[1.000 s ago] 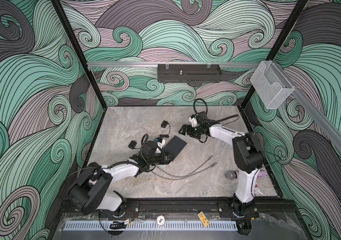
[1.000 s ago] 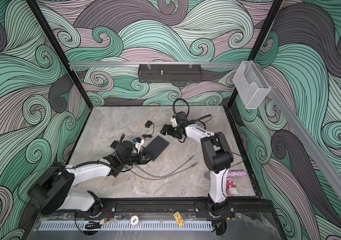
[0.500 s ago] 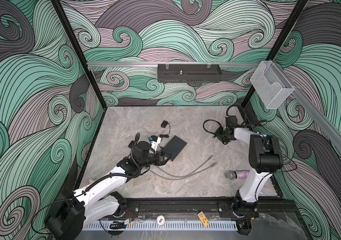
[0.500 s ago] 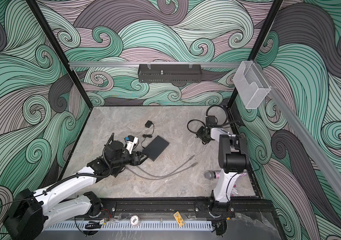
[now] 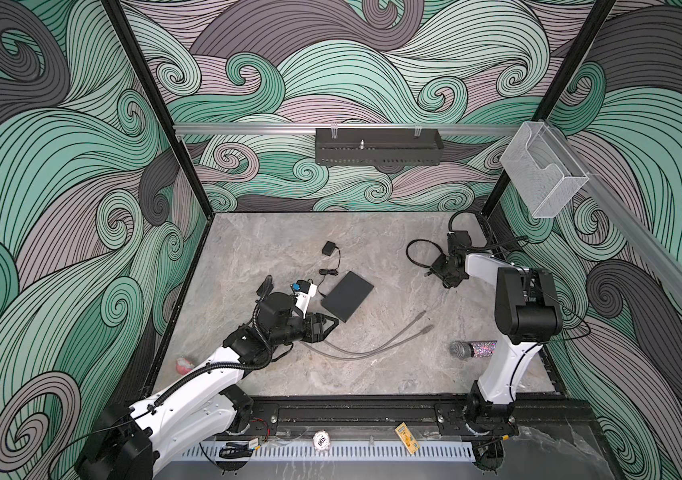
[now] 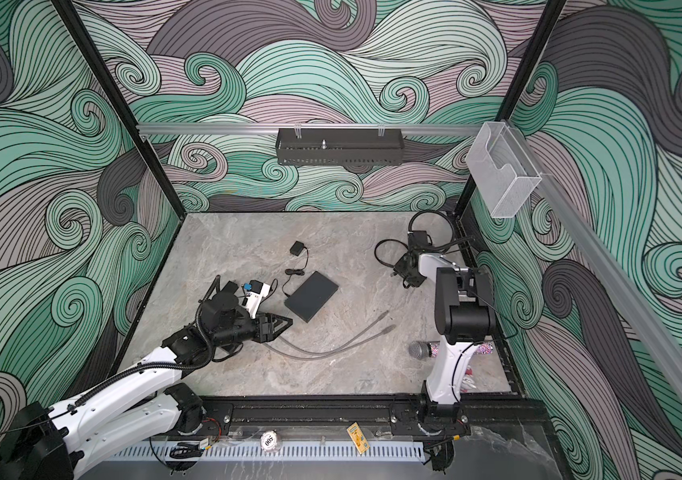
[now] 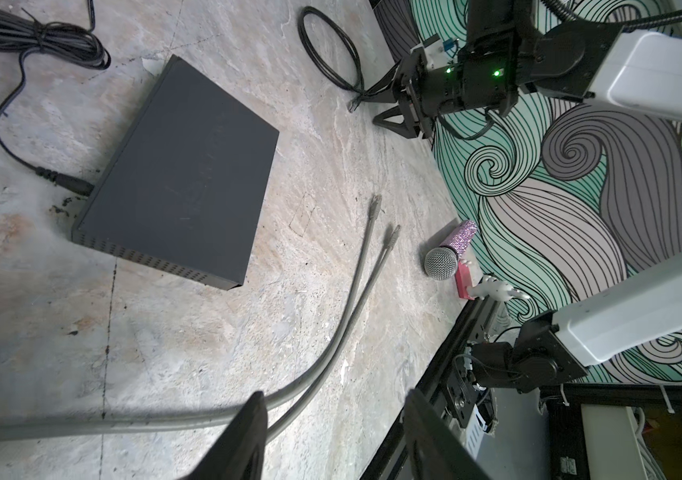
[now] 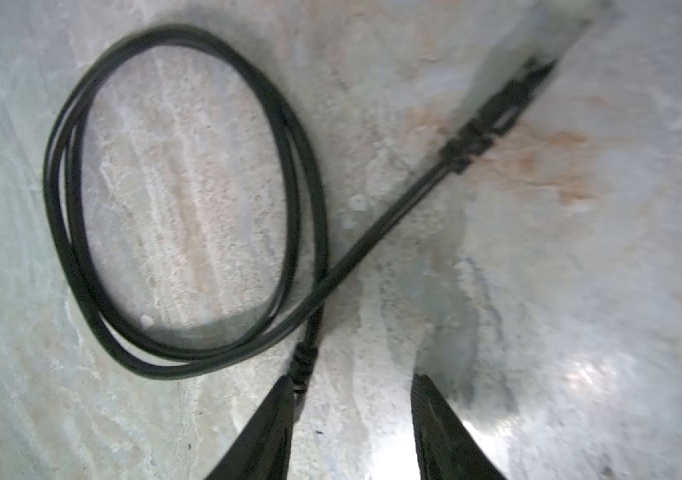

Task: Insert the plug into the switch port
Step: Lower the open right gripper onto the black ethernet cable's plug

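Switch (image 5: 347, 296) is lying flat on the table (image 5: 372, 232), roughly mid-floor. The grey cable (image 5: 372, 351) curls along just in front of the switch. Both its plugs (image 5: 420, 314) are loose on the table off the switch's right side, and neither is in a port. Left claw (image 7: 335, 399) hangs by the switch's near corner over that cable's bend, jaws partway apart, gripping nothing. Right claw (image 8: 356, 380) is well to the right of the switch, low over a coiled black cable (image 8: 181, 199). Its jaws are apart, and the cable's plug end sits right against one finger (image 8: 281, 415) but isn't pinched.
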Motion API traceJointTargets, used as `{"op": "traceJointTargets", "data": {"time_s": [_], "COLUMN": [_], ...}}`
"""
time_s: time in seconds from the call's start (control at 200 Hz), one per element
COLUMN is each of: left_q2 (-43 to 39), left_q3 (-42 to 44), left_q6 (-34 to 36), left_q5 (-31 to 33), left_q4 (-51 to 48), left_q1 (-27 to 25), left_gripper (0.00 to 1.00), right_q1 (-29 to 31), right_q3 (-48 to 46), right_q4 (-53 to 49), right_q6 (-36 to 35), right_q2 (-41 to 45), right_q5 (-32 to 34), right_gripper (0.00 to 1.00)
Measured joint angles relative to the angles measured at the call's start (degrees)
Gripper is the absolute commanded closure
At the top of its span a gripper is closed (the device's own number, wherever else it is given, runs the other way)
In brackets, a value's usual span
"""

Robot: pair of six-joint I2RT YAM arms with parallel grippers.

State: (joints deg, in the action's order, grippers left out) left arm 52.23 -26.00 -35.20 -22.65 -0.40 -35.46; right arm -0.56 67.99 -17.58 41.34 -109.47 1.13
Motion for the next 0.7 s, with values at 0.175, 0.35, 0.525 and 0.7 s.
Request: {"op": "traceJointTargets", "data": {"time_s": [0.175, 0.35, 0.525, 0.7], "left_q2": [0.0, 0.0, 0.0, -0.2], "left_q3": [0.0, 0.0, 0.0, 0.0], "left_q6": [0.3, 0.5, 0.7, 0.8], "left_q5": [0.2, 0.3, 0.5, 0.8], "left_q4": [-0.1, -0.1, -0.1, -0.8], "left_q1": [0.0, 0.0, 0.0, 0.0], "left_gripper": [0.45, 0.45, 0.45, 0.45], "right_q1": [-1.7, -2.6, -2.6, -2.6], "right_q3": [4.1, 13.2, 22.6, 28.6], "right_q4": [-4.7, -10.8, -17.8, -23.6], "right_q6": [4.5, 8.4, 9.1, 9.0], "right_q2": [-0.7, -3.3, -9.0, -14.7], "right_q5": [2.9, 6.6, 10.6, 12.3], "right_gripper": [0.5, 0.49, 0.53, 0.55]}}
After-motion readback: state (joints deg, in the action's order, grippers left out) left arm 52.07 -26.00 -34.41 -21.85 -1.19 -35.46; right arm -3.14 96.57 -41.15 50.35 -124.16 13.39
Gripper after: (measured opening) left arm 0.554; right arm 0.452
